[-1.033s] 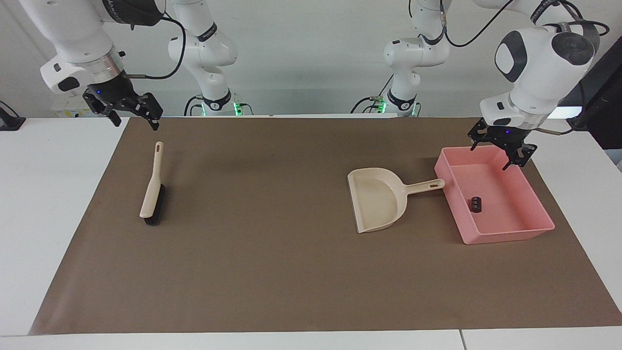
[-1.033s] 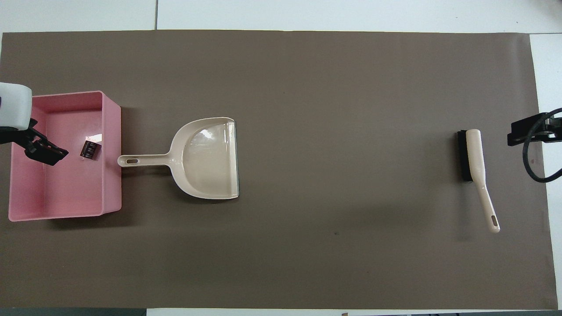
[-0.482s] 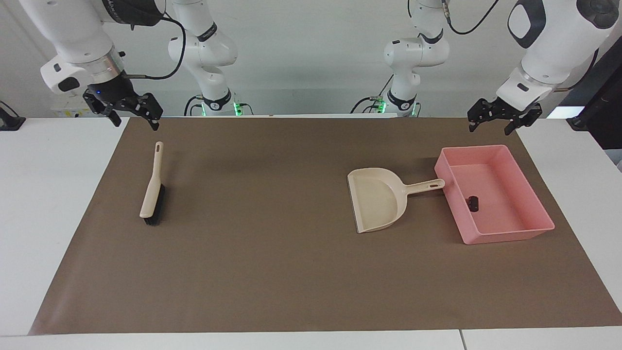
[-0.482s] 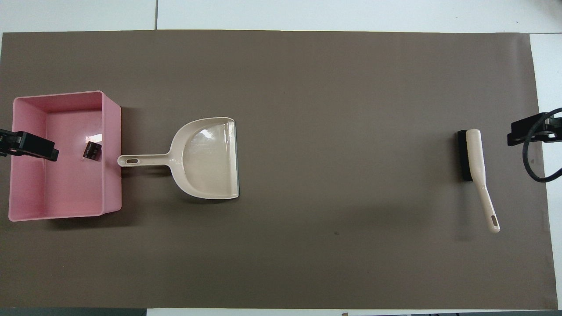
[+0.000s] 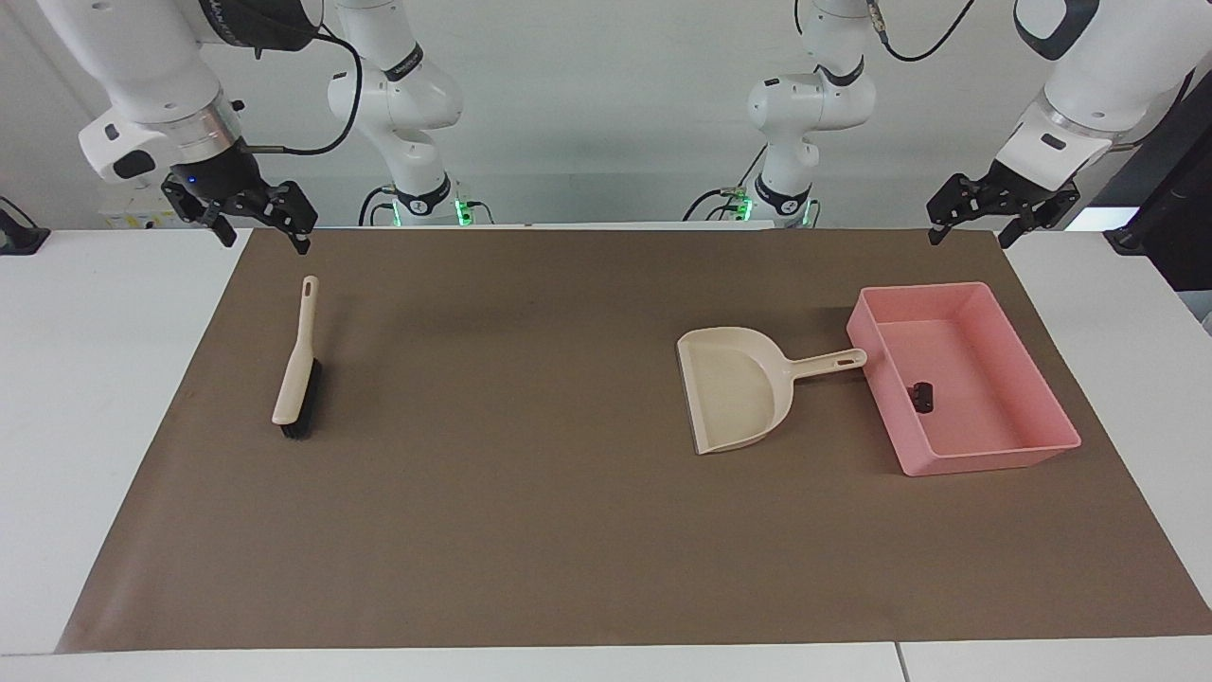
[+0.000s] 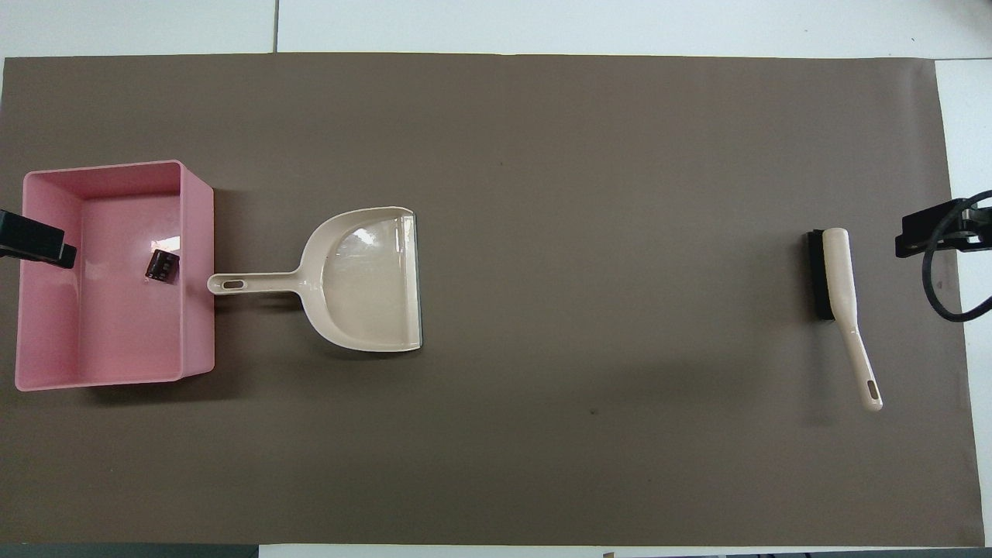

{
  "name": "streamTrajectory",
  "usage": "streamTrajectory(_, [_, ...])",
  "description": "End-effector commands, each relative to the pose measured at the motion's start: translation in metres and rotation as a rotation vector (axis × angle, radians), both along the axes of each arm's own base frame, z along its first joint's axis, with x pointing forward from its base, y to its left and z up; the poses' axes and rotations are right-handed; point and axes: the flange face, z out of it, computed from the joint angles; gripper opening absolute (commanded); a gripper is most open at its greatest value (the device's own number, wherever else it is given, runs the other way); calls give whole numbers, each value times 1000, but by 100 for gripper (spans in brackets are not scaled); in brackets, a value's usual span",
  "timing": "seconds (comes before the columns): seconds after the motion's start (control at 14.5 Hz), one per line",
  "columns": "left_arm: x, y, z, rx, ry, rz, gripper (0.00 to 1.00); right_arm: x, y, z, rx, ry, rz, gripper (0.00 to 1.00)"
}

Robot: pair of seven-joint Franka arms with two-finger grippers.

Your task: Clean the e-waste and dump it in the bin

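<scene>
The pink bin (image 5: 985, 459) stands on the brown mat at the left arm's end; it also shows in the overhead view (image 6: 116, 376). One dark block of e-waste (image 5: 921, 396) lies on its floor near the dustpan-side wall, also seen from overhead (image 6: 161, 265). No white piece with green marks shows. My left gripper (image 5: 971, 235) is open and empty, raised high over the bin's outer edge (image 6: 39, 244). My right gripper (image 5: 265, 239) is open and empty, waiting in the air over the mat's edge beside the brush, and shows in the overhead view (image 6: 930, 232).
A beige dustpan (image 5: 734, 398) lies beside the bin with its handle touching the bin's wall, also seen from overhead (image 6: 372, 279). A beige brush with black bristles (image 5: 298, 365) lies at the right arm's end (image 6: 837, 279).
My left gripper has risen higher above the bin and drawn back toward its base. The dark block stays in the bin. The right arm has not moved.
</scene>
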Motion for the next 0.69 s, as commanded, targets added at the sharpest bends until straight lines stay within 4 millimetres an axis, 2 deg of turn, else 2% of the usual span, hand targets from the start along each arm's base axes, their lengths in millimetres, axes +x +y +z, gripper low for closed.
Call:
streamTrajectory(0.0, [1,3,2,-15,29,48,99,0,-1,2,23,3,11,100])
streamTrajectory(0.14, [-9,1,-3,-9,45,79,99,0,-1,2,23,3,11,100])
streamTrajectory(0.48, [-10,3,-7,-5,46,77,99,0,-1,2,23,3,11,100])
streamTrajectory(0.62, [-5,5,-4,-2,3,75,99,0,-1,2,23,3,11,100])
